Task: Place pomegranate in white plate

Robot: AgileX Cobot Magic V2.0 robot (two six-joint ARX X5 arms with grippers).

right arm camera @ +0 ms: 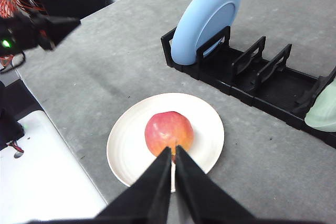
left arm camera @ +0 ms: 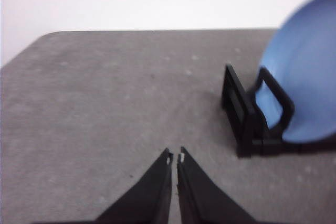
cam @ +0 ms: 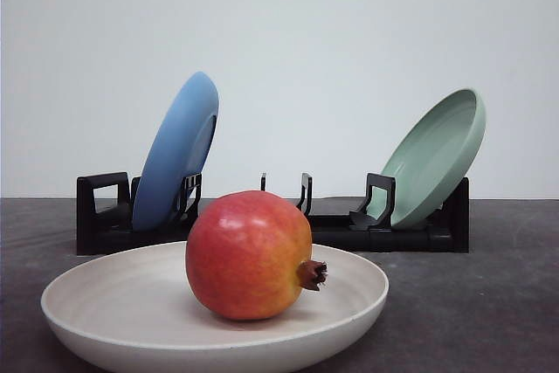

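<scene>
Left claw (left arm camera: 175,158) matte black, tapered fingers, right claw (right arm camera: 172,155) alike

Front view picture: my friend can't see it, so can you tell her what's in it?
A red and orange pomegranate sits in a wide white plate on a gray table, its brown nub pointing right. Behind, a black rack holds a blue plate on the left and a pale green plate on the right, both leaning.
</scene>
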